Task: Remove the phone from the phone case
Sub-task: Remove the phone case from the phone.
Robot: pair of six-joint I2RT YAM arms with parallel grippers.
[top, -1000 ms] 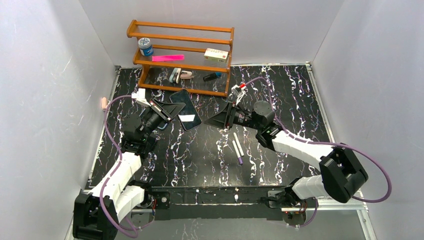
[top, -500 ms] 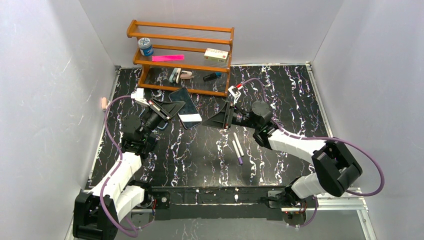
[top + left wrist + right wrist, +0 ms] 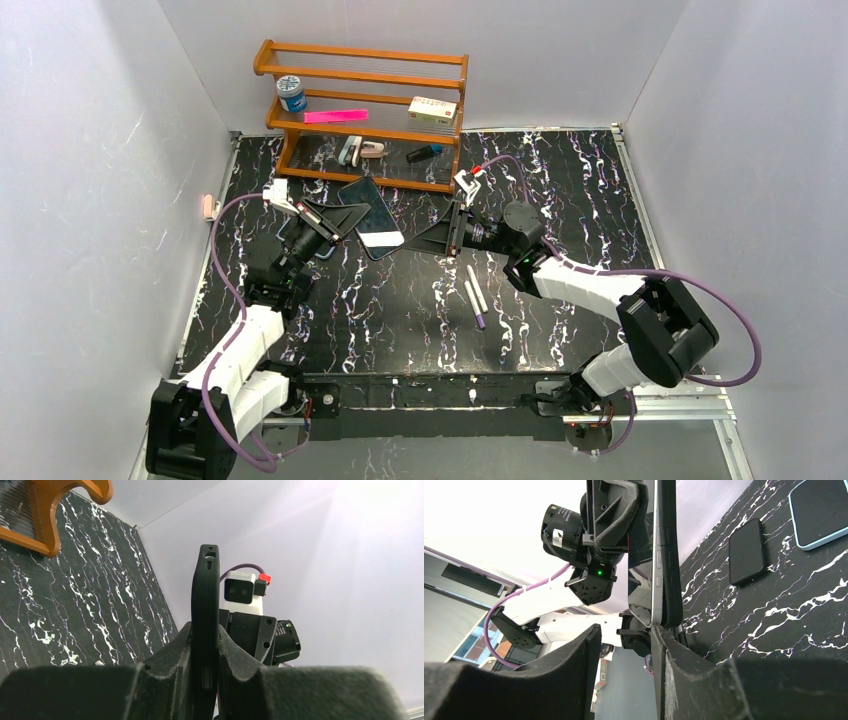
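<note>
Closest in, the right gripper [image 3: 624,635] has its two fingers [image 3: 574,680] spread wide with nothing between them. Just past the fingertips stands the phone [image 3: 657,555], thin side on, a silver strip sitting in the black phone case [image 3: 670,555]. Its near end is right by one finger, not in the middle of the gap. Past that, the left gripper [image 3: 204,635] has its fingers squeezed tight on the phone case [image 3: 205,590], one on each flat side, and holds it up off the table [image 3: 774,610]. Far off on the table lie a dark flat thing [image 3: 748,552] and a blue-rimmed flat thing [image 3: 821,512]. I think the step now is for the right fingers to get hold of the phone. To do it well, the gap should slide over until the phone's end is in its middle, then close softly on the phone, and peel slowly while the other fingers grip the case hard so nothing drops
</note>
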